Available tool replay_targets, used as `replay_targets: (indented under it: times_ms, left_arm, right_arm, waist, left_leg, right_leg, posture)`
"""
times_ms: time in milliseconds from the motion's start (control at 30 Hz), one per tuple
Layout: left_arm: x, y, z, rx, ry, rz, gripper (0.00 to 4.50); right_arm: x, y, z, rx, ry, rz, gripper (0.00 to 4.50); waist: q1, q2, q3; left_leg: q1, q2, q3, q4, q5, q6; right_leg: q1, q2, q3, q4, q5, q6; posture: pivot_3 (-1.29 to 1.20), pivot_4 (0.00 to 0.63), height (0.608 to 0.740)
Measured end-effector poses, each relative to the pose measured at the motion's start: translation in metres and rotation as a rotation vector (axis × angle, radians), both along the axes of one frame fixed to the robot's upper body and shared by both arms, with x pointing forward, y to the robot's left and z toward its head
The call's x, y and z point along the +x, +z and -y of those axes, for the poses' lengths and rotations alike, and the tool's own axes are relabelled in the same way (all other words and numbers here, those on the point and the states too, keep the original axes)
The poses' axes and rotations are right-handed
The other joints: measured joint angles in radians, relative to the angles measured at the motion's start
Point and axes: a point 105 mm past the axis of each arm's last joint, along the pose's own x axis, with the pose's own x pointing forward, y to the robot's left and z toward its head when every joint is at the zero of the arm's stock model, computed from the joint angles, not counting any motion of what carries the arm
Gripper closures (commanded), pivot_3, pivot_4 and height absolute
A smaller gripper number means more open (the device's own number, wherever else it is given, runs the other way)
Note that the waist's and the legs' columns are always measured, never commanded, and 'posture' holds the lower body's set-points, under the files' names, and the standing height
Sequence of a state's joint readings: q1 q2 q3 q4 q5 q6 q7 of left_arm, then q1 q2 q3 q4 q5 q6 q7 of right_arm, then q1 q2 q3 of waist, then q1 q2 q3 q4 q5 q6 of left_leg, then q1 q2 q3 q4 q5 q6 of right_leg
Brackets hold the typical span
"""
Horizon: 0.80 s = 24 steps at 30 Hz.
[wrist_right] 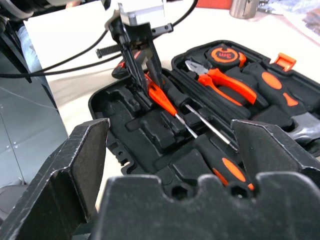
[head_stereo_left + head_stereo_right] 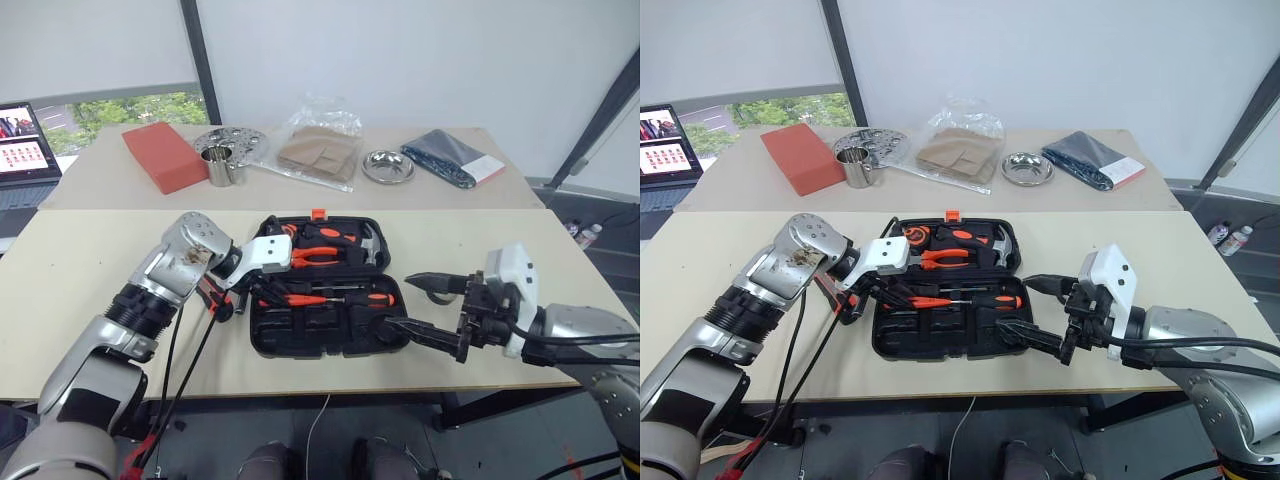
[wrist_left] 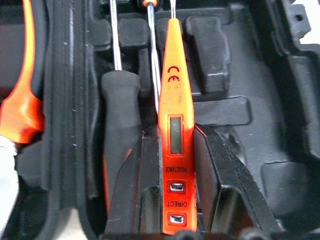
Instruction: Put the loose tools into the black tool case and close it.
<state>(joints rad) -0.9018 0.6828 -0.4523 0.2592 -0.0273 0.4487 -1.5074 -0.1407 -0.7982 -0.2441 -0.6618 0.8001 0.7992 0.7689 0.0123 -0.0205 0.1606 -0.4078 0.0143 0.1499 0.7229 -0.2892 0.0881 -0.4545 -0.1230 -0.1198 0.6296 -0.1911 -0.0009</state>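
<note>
Black tool case [image 2: 330, 330] lies open on near table; left gripper [image 3: 175, 165] clamps slim tester screwdriver [image 3: 172, 100] over its recesses. Right gripper [image 2: 432, 312] gapes, empty. Next, I judge: seat tester, let go.

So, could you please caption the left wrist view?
Left gripper holds the orange tester screwdriver over the open black tool case.

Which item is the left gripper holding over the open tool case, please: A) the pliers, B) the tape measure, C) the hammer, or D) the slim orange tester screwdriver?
D: the left gripper has its black fingers closed on the slim orange tester screwdriver, above the recesses of the black tool case.
</note>
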Motion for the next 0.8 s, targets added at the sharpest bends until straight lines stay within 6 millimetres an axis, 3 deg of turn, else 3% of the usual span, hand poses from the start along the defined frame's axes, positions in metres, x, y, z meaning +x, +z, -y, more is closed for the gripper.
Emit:
replay_targets:
  times_ms: [333, 400, 433, 600, 733, 767, 800]
  left_arm:
    - [-0.009, -0.005, 0.005, 0.018, -0.031, -0.053, 4.08]
    - [-0.005, -0.008, 0.004, 0.027, -0.013, -0.038, 3.07]
    - [-0.003, -0.010, 0.003, 0.030, 0.003, -0.043, 2.90]
    - [-0.009, -0.005, 0.006, -0.024, -0.003, -0.114, 1.01]
    - [-0.016, 0.016, 0.006, -0.142, -0.012, -0.157, 1.01]
    - [-0.017, 0.020, 0.004, -0.166, -0.005, -0.162, 1.58]
    - [-0.016, 0.023, 0.003, -0.181, 0.001, -0.162, 1.82]
  right_arm:
    - [0.000, -0.003, 0.001, 0.003, -0.024, -0.006, 0.00]
    - [0.001, -0.003, 0.001, 0.004, -0.027, -0.005, 0.00]
    - [0.001, -0.003, 0.001, 0.005, -0.029, -0.005, 0.00]
    - [0.001, -0.003, 0.001, 0.005, -0.030, -0.006, 0.00]
    - [0.000, -0.005, -0.001, 0.008, -0.023, -0.015, 0.00]
    - [0.000, -0.006, -0.001, 0.008, -0.021, -0.019, 0.00]
    - [0.000, -0.006, -0.001, 0.008, -0.019, -0.022, 0.00]
  waist:
    - [0.000, 0.000, 0.000]
    - [0.001, 0.000, 0.000]
    - [0.000, 0.000, 0.000]
    - [0.000, 0.000, 0.000]
    - [0.000, 0.000, 0.000]
    - [0.000, 0.000, 0.000]
    - [0.001, 0.000, 0.000]
  left_leg:
    - [-0.001, 0.000, -0.002, 0.004, 0.000, 0.001]
    - [-0.001, 0.000, -0.002, 0.004, 0.000, 0.001]
    - [-0.001, 0.000, -0.002, 0.004, -0.001, 0.001]
    - [-0.003, 0.000, -0.002, 0.004, -0.001, 0.002]
    - [-0.003, 0.000, -0.002, 0.005, -0.001, 0.002]
    - [-0.003, 0.000, -0.002, 0.005, -0.001, 0.002]
    - [-0.003, 0.000, -0.002, 0.005, -0.001, 0.002]
  right_leg:
    - [0.000, 0.000, 0.000, 0.001, 0.000, 0.001]
    - [0.001, 0.000, 0.000, 0.001, 0.000, 0.001]
    - [0.001, 0.000, 0.000, 0.001, 0.000, 0.001]
    - [-0.001, 0.000, -0.001, 0.001, 0.000, 0.000]
    - [-0.001, 0.000, -0.001, 0.001, 0.000, 0.000]
    - [0.000, 0.000, -0.001, 0.001, 0.000, 0.001]
    - [0.000, 0.000, -0.001, 0.001, 0.000, 0.001]
  posture:
    - [0.00, 0.150, 0.734]
    - [0.00, 0.150, 0.734]
    - [0.00, 0.150, 0.734]
    - [0.00, 0.150, 0.734]
    - [0.00, 0.150, 0.734]
    - [0.00, 0.150, 0.734]
    - [0.00, 0.150, 0.734]
